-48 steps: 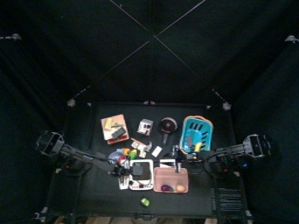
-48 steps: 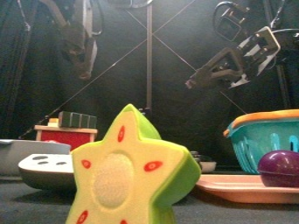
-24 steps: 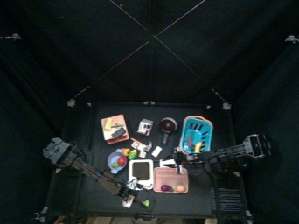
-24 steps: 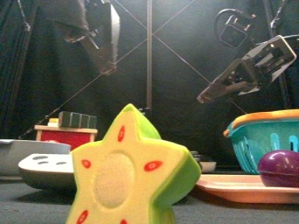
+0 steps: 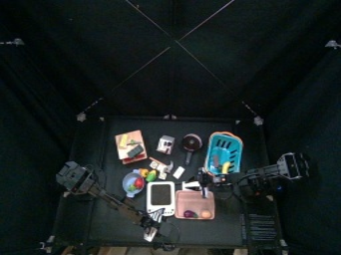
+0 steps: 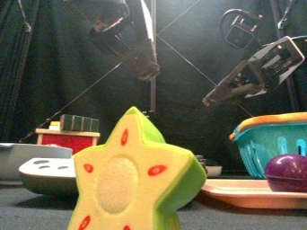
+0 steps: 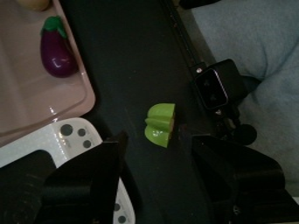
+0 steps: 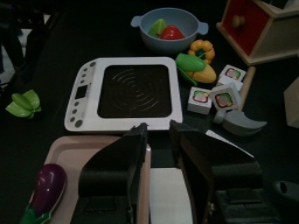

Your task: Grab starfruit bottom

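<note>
Yellow-green and star-shaped, the starfruit [image 7: 160,125] lies on the bare black worktop [image 7: 122,79] near its front edge, just off the corner of the pink tray [image 7: 30,96] that carries a small purple eggplant [image 7: 56,51]. In the front view the fruit [image 6: 128,176] stands on edge, close and large, its flat face with red spots towards the camera and its points outward. From overhead it is too small and dark to pick out with certainty.

Seen from the left wrist, the left pincer [image 7: 159,149] hangs above the fruit with its jaws spread wide and nothing between them; the fruit sits in the gap, a little ahead of the fingertips. Its longer side runs roughly along the line of approach, across the line joining the two jaws, so closing would press on its narrower width. That alignment looks favourable for coming down onto it.

The left arm is plainly the nearer one. The right pincer [image 8: 158,144] is held over the tray by the white scale [image 8: 128,90], its jaws partly open and empty, and the fruit [image 8: 24,103] lies well off to one side of it.
</note>
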You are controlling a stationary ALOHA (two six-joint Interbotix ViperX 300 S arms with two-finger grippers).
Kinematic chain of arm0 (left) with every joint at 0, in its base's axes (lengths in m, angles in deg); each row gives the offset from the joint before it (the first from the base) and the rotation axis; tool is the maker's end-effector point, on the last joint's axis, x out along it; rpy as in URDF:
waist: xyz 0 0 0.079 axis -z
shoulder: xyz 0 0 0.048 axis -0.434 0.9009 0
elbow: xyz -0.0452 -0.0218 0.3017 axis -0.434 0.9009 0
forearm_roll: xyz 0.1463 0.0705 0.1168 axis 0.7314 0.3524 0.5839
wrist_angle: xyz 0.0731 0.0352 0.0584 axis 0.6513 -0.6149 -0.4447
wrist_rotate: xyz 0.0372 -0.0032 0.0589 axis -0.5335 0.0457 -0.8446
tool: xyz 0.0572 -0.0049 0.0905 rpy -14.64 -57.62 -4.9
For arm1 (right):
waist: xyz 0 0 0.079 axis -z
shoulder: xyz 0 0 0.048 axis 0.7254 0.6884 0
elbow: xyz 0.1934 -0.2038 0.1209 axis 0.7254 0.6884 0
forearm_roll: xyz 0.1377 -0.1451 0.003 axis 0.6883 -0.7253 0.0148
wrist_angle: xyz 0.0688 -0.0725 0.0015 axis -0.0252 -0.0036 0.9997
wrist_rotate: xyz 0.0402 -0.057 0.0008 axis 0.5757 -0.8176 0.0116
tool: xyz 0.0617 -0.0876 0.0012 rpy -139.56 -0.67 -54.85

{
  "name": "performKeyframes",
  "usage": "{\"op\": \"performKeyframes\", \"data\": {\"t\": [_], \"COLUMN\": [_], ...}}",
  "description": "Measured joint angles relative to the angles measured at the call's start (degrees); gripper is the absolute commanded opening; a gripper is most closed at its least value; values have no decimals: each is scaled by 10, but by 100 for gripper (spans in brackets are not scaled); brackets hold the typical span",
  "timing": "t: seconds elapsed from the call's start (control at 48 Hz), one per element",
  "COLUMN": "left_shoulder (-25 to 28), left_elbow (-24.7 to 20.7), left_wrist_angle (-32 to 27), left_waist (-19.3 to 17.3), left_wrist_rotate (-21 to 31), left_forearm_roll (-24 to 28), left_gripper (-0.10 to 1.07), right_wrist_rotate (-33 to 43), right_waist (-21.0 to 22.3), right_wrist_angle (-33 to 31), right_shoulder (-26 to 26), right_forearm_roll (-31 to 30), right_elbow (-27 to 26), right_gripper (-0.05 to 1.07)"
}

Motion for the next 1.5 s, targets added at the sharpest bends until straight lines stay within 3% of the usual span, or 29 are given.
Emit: {"op": "performKeyframes", "data": {"t": [0.396, 1.5], "left_shoulder": [36, 91], "left_elbow": [0, 0], "left_wrist_angle": [47, 81], "left_waist": [-1, -22], "left_wrist_rotate": [-55, -55], "left_forearm_roll": [-59, -76], "left_gripper": [87, 85], "right_wrist_rotate": [0, 0], "right_waist": [0, -1], "right_wrist_angle": [0, 1], "right_shoulder": [1, 1], "right_forearm_roll": [-1, -1], "right_elbow": [0, 0], "right_gripper": [69, 69]}}
